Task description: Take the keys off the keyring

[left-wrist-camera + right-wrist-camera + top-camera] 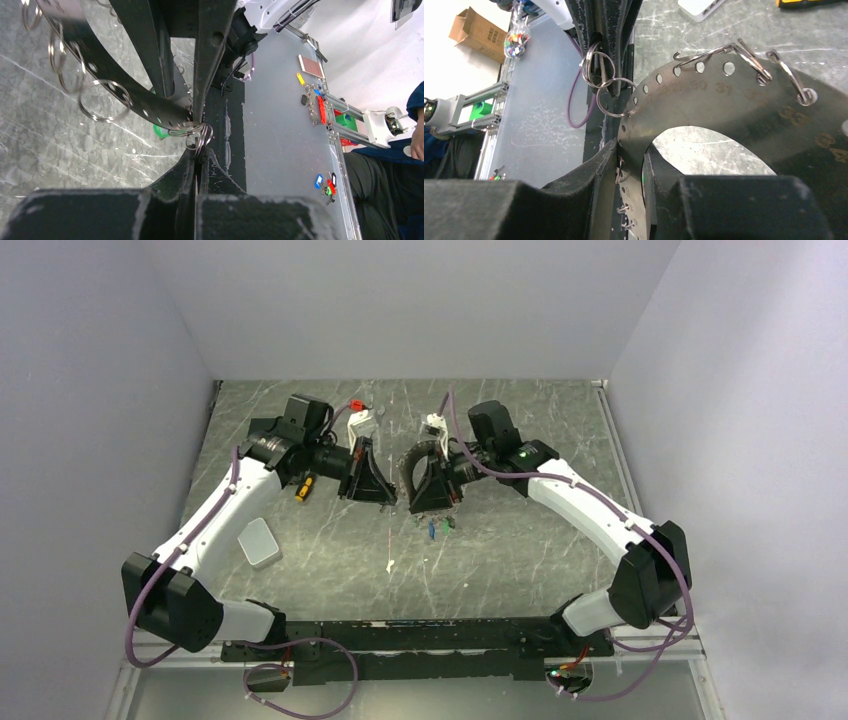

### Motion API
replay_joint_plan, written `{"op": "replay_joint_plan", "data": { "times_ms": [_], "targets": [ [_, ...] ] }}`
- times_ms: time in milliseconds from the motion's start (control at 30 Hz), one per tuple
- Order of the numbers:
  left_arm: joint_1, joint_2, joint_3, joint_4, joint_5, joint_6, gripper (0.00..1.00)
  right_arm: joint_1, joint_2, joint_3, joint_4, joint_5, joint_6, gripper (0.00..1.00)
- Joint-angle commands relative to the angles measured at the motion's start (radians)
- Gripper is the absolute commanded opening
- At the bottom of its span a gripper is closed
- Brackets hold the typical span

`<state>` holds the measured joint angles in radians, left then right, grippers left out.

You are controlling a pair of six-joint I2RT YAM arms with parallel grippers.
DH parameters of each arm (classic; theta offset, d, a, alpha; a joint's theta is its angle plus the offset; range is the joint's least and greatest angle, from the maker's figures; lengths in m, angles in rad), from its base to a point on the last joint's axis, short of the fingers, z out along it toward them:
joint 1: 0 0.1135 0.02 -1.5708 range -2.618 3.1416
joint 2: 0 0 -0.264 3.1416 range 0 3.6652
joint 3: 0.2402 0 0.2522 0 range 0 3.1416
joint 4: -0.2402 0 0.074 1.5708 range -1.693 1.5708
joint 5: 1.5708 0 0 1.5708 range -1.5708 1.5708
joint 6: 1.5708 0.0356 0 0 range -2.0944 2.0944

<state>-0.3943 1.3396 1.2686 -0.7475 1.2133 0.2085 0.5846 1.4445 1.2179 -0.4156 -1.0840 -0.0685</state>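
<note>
Right claw [630,152], clamped on the keyring [724,100] at lower centre; its band arcs toward left claw [200,150], pinching an end split ring [197,136]; keys [438,526] hang just below.

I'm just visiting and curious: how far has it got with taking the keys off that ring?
Not done yet: a blue key and a green key still seem to hang from the ring. The right gripper clamps the ring; the left gripper pinches a small loop. Whether more keys hang there is unclear.
</note>
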Motion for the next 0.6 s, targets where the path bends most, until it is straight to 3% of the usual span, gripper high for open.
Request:
{"op": "replay_joint_plan", "data": {
  "times_ms": [0,167,267,433,567],
  "targets": [
    [-0.006,-0.006,0.004,0.012,0.027,0.067,0.0,0.023,-0.034,-0.027,0.056,-0.002,-0.023,0.31],
    [-0.008,-0.003,-0.039,0.057,0.031,0.026,0.0,0.024,-0.038,-0.048,0.054,0.001,-0.019,0.5],
    [-0.008,-0.006,-0.082,0.105,0.041,-0.02,0.0,0.024,-0.04,-0.063,0.049,0.001,-0.021,0.57],
    [-0.008,-0.004,-0.114,0.139,0.038,-0.059,0.0,0.024,-0.047,-0.073,0.008,0.011,-0.061,0.59],
    [-0.008,0.006,-0.122,0.176,0.022,-0.109,0.0,0.024,-0.069,-0.069,-0.012,0.05,-0.098,0.5]
  ]
}}
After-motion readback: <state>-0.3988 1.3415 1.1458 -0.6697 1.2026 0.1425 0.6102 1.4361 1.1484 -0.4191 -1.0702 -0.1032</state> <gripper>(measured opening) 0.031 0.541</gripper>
